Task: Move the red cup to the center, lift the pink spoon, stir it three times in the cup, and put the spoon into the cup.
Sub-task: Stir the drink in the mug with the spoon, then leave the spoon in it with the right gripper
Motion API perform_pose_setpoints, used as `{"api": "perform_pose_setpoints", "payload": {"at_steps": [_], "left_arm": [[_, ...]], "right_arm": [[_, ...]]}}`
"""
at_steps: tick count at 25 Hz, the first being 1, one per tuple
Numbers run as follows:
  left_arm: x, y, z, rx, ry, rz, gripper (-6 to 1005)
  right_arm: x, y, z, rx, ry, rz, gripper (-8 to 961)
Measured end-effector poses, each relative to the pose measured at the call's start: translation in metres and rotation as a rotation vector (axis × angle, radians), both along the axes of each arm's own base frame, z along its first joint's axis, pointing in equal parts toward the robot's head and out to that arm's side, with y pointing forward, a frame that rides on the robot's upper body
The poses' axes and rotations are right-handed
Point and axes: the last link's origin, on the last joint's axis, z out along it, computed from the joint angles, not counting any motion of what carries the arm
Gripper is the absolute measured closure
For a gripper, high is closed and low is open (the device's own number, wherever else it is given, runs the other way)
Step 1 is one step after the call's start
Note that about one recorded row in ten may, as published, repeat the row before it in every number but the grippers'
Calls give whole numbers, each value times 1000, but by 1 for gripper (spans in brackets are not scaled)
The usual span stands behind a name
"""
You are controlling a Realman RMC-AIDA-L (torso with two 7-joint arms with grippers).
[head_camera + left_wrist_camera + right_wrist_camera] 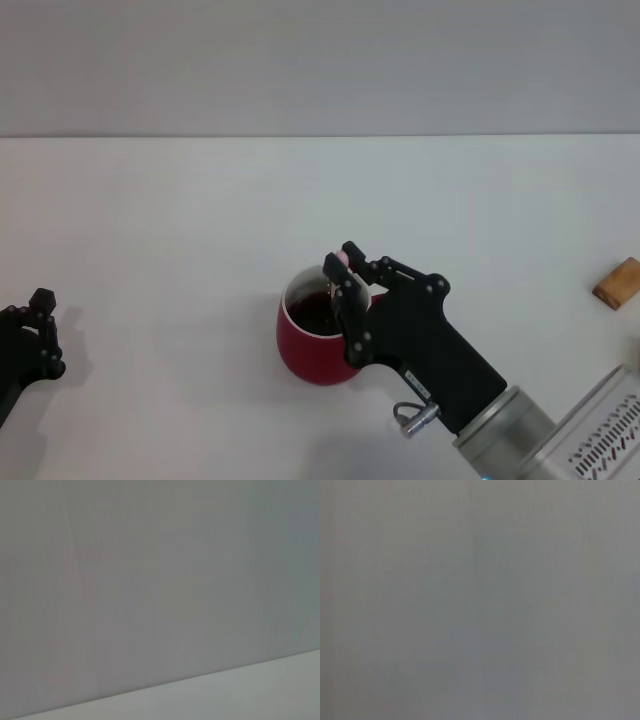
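Red cup (312,350), white rim — right gripper (343,272) above it, clamped on pink spoon (340,260); left gripper (30,325) parked.

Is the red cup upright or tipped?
Upright: the red cup shows its open white rim upward, with the right gripper holding the pink spoon over it.

I find no legible text, labels, brands, numbers or signs anywhere: none in my head view, and both of my wrist views show only plain grey surfaces.

The right end effector (340,275) hides most of the pink spoon (342,258) and the red cup's (305,345) right rim.
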Motion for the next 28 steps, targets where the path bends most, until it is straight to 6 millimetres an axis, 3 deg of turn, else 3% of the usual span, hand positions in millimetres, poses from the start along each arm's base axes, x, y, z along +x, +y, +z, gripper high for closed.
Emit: {"api": "perform_pose_setpoints", "payload": {"at_steps": [6,15,22,28], "left_arm": [[0,0,0,-3,1,-1,1001],[-2,-3,0,-3,3,6,1001],[-2,-4,0,-5,3,6,1001],[-2,-4,-1,-6,2,5,1001]], "right_arm": [[-5,0,-3,-15,-4,19,923],[-12,19,-6,-18,-46,42,923],[-1,33,3,34,-78,22,923],[7,28,7,50,-70,4,922]]}}
